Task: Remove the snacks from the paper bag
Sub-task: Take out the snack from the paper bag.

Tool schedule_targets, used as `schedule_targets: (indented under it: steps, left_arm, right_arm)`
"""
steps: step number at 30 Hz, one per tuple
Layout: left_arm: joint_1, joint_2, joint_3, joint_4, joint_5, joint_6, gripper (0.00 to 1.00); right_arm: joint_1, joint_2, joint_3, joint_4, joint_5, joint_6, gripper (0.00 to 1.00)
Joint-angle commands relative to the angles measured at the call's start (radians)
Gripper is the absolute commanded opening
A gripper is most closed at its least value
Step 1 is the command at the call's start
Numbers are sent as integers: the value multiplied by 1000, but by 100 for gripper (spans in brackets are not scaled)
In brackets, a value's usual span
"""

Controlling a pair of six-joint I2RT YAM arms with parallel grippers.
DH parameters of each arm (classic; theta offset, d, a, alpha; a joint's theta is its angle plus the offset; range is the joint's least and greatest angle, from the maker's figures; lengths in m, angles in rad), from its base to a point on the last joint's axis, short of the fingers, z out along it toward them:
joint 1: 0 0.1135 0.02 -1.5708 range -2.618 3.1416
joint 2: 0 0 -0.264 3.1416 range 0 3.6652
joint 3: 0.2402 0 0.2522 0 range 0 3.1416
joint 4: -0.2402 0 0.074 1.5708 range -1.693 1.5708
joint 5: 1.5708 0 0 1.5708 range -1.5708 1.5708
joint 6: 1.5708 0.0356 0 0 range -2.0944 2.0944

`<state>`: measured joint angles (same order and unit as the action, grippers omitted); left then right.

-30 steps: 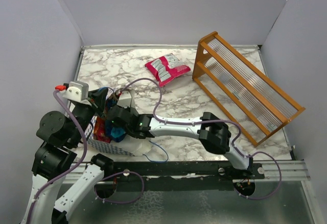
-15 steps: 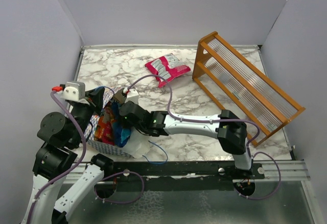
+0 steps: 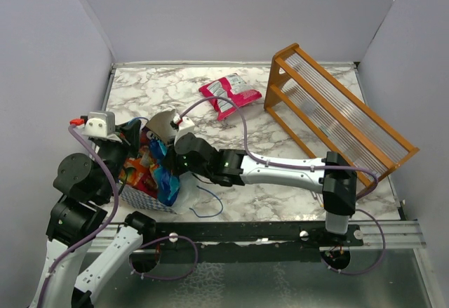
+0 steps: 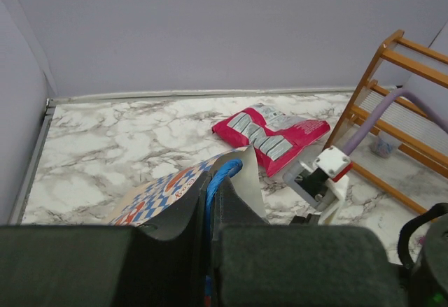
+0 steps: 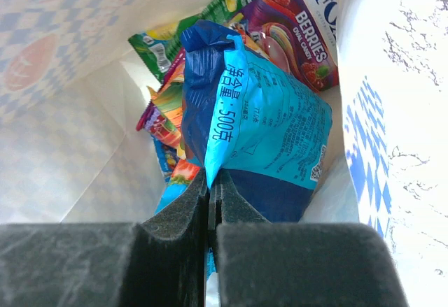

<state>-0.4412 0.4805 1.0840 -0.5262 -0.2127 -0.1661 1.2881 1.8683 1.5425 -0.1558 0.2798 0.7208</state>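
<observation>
The blue-and-white checkered paper bag [image 3: 137, 194] lies tilted at the near left, mouth up. My left gripper [image 4: 210, 189] is shut on the bag's blue handle [image 4: 225, 174] and rim [image 4: 162, 194]; in the top view it [image 3: 132, 137] is at the bag's far edge. My right gripper [image 5: 210, 181] is shut on the edge of a blue packet [image 5: 260, 129], which hangs at the bag's mouth [image 3: 167, 184]. Below it inside the bag are a purple packet [image 5: 302, 31], a green one [image 5: 183, 33] and orange ones [image 3: 139, 173]. A pink-and-white packet [image 3: 228, 95] lies on the table at the back.
The orange wooden slatted rack [image 3: 338, 120] lies tipped at the right and also shows in the left wrist view [image 4: 400, 76]. A thin blue cord [image 3: 208, 208] loops on the marble table [image 3: 280, 143] beside the bag. Grey walls enclose the sides and back.
My right gripper has pulled up at the bag's mouth with the blue packet in it. The bag has tilted and shifted a little. The left gripper keeps its hold.
</observation>
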Motion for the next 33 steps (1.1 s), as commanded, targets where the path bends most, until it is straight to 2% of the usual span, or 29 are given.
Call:
schedule_targets:
  steps: [1,12,18,25,33]
  left_arm:
    - [-5,-16,-4,9,-36,-10,0]
    - [-6,-20,-9,15,-36,-13,0]
    - [-5,-21,-8,6,-56,-8,0]
    - [-6,-17,-19,17,-74,-7,0]
    - [-7,-10,-22,23,-84,5,0]
  right_arm:
    - [8,-129,44,152,-18,-33,1]
    - [6,-278,73,175,49,-107,1]
    - [6,-399,66,185,131,-203,1]
    - [5,-584,-29,203,335,-348,1]
    - [5,-800,-281,157,631,-402,1]
